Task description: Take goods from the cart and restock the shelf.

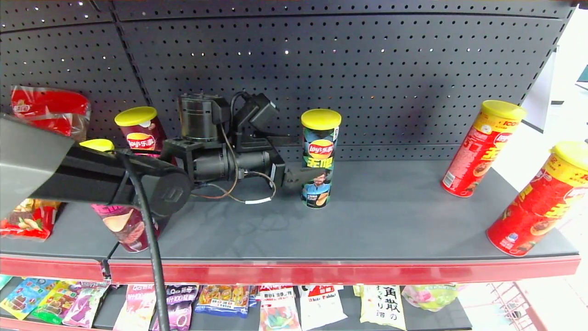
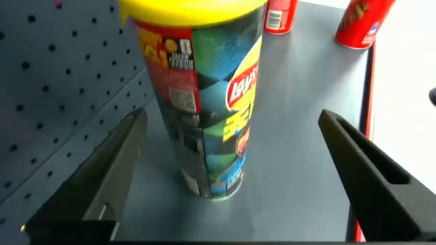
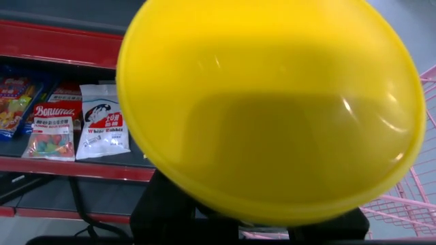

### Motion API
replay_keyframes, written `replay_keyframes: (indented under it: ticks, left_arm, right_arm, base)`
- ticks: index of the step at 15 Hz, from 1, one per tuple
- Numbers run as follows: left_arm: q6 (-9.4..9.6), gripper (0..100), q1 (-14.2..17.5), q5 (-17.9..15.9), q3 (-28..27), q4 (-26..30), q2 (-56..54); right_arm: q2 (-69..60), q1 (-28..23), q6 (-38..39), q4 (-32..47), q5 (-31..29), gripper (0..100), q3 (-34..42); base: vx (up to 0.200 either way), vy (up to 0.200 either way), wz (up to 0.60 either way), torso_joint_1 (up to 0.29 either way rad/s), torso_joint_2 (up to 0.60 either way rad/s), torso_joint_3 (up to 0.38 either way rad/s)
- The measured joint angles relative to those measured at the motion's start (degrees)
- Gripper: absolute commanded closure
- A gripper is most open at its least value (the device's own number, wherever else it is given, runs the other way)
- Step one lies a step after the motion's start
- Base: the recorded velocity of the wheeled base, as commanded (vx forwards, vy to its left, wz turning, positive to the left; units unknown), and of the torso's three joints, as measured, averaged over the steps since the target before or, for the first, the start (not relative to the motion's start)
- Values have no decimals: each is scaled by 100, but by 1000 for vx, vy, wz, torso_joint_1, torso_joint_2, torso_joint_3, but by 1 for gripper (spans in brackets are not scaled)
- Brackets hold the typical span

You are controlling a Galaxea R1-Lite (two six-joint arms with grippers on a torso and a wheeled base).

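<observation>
1. Far left: a red snack bag (image 1: pixel 48 110) leans against the pegboard. Two maroon cans stand near it, one at the back (image 1: pixel 140 128) and one towards the front (image 1: pixel 126 225), partly behind the left arm.
2. Left arm: it runs across the shelf (image 1: pixel 390 220) from the left, level with the deck. This approach suits taking or setting down an upright can from the side.
3. Left gripper (image 2: pixel 231 122): its fingers are spread wide, one on each side of the teal can (image 1: pixel 320 158), and neither touches it. The hand is apart, not clamped.
4. Teal can: it stands upright on its own base mid-shelf, close to the back panel, with its yellow lid on. Judgement: it is placed and self-supporting, so the wide spread should allow a clean pull-back without tipping it.
5. Right of centre: bare deck lies between the teal can and two red cans, one at the back (image 1: pixel 482 149) and one at the front edge (image 1: pixel 539 202).
6. Right gripper (image 3: pixel 245 221): a yellow lid (image 3: pixel 272 102) sits directly before its camera, likely a further can awaiting shelving. The hand is clamped on it.
7. Below: snack packets (image 1: pixel 275 305) fill the lower shelf. A pink wire frame (image 3: pixel 415 197) beside it is possibly the cart.
</observation>
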Motion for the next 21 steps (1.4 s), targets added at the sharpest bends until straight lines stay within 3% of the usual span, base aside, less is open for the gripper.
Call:
replay_keyframes:
  ticks: [5,20,21]
  left_arm:
    - [-52,0,66,-39,-866,84,427]
    - [-278,0,-138,-52,-1395,293,780]
    - [-278,100,-138,-57,-1412,285,791]
  right_arm:
    - [0,0,11,0,-13,100,-6]
    - [0,2,-1,7,-96,100,-9]
    - [0,0,-1,7,-99,100,-9]
  base:
    - [0,0,0,0,0,0]
    - [0,0,0,0,0,0]
    - [0,0,0,0,0,0]
